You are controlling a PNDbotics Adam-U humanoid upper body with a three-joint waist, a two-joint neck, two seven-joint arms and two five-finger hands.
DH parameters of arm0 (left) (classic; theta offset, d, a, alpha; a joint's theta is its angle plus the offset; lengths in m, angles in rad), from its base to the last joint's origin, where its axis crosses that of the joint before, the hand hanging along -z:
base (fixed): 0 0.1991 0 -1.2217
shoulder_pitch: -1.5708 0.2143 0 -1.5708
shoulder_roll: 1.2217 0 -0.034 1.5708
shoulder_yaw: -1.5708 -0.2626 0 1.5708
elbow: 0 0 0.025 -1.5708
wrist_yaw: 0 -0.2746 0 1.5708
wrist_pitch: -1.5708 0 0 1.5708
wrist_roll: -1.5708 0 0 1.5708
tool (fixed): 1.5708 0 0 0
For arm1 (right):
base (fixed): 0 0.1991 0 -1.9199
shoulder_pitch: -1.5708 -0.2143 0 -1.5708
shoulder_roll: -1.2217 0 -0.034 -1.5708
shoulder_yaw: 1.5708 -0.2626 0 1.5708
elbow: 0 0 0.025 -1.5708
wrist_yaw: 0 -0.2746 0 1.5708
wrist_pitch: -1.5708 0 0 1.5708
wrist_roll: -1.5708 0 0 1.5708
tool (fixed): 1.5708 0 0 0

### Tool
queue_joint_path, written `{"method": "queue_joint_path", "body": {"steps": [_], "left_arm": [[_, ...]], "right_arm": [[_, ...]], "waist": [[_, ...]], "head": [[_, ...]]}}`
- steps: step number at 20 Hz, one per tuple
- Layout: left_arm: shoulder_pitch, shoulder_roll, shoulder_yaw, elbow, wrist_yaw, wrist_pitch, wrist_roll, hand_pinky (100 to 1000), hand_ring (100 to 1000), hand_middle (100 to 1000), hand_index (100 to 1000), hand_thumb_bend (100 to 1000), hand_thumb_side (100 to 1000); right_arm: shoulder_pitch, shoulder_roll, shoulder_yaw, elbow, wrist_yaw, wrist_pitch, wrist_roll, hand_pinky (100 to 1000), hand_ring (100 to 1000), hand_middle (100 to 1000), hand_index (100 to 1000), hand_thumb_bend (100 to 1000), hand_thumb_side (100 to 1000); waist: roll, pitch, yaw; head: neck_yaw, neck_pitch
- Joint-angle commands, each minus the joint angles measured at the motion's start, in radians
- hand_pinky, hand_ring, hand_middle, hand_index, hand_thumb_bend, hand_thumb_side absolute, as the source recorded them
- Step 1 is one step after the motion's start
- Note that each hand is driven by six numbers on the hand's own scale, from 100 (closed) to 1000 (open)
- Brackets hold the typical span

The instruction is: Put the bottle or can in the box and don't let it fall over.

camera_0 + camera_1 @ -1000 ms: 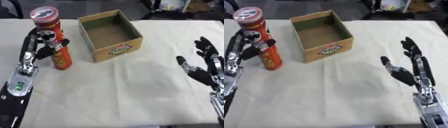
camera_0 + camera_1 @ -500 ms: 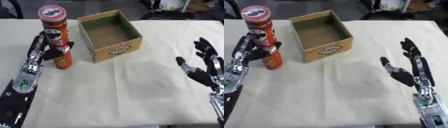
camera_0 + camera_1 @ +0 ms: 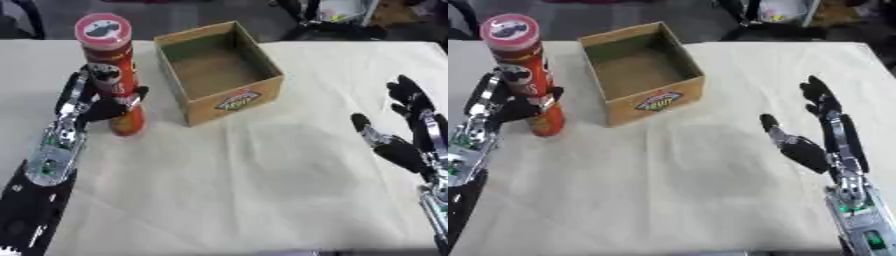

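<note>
The left hand (image 3: 96, 105) has its fingers and thumb curled round the red can (image 3: 114, 75). A second ago the tall can leaned a little to the left. Now it stands straighter, and its bottom could be just off the table cloth (image 3: 245, 190) or still on it. I cannot tell which. The hand has also come a bit closer to the box. So I cannot say if the lift has begun yet, but I think the can is being kept straight so it will not tip over.

The can is on the left side, just beside the left wall of the cardboard box (image 3: 223, 75). It is not in the box yet. The box is open on top and has nothing in it.

Over on the right, the right hand (image 3: 815, 145) rests with its fingers straight and pointing up. It holds nothing and has not moved.

Now I count. There is one can. There is one box. There are two hands, one busy and one waiting.
</note>
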Motion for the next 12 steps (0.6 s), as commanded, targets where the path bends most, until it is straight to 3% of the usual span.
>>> {"method": "queue_joint_path", "body": {"steps": [1,6,12], "left_arm": [[-0.073,0.048,0.008,-0.058,0.048,-0.004,0.015,738,795,802,404,100,100],[-0.221,0.057,-0.015,-0.023,0.062,-0.005,0.014,740,797,806,410,100,100],[-0.361,-0.012,-0.026,0.164,0.074,-0.027,-0.001,737,799,818,426,100,100]], "right_arm": [[-0.009,-0.008,-0.004,-0.008,-0.003,-0.001,0.006,926,946,892,1000,509,346],[-0.008,0.000,0.007,-0.005,-0.009,-0.004,0.017,926,946,892,1000,507,347],[-0.023,0.015,0.030,-0.003,-0.017,-0.009,0.039,926,946,891,1000,506,348]], "waist": [[-0.009,-0.034,-0.006],[-0.011,-0.042,-0.028],[-0.019,-0.035,-0.086]], "head": [[0.008,-0.007],[0.024,-0.010],[0.057,-0.031]]}}
